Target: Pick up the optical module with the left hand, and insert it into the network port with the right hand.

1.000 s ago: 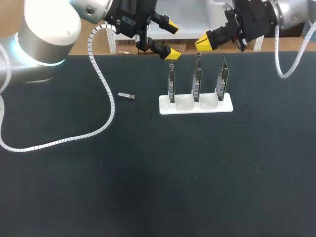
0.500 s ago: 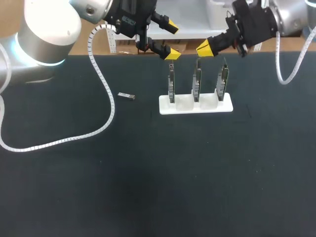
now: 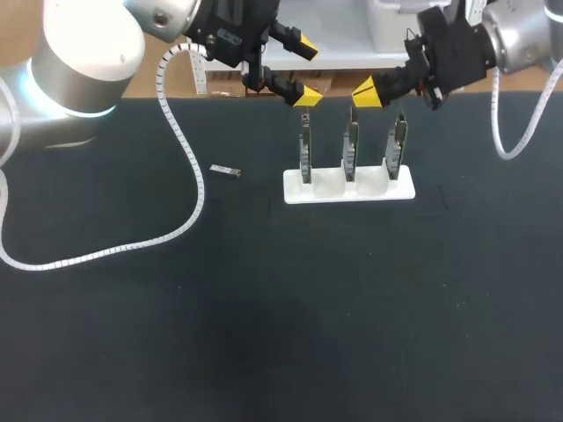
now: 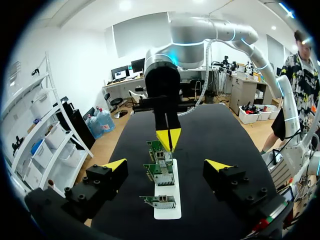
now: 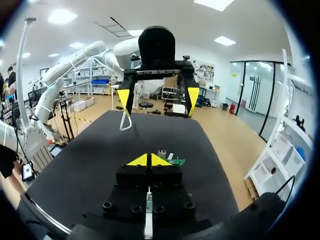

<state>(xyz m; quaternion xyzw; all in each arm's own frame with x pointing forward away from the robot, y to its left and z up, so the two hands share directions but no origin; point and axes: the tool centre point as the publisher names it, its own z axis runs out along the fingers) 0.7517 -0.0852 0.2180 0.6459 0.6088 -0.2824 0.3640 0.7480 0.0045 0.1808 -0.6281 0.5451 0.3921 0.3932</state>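
Optical module (image 3: 225,170) lies on table (image 3: 264,308), well apart from wide-spread left tool (image 3: 306,70).

Table top (image 3: 264,308) under both grippers: matt black, faintly textured, mat-like. Holder (image 3: 387,189) just below right gripper (image 3: 366,92): smooth white plastic, slight sheen. Boards (image 4: 161,172) standing in it: green laminate, dull metal ports. Optical module (image 3: 225,170), well aside of left gripper (image 3: 307,71): bare greyish metal. Fingers (image 4: 100,182): matt black plastic, smooth yellow tips. Left arm shell (image 3: 84,61): glossy white. Cable wrap (image 3: 189,167): white plastic spiral.
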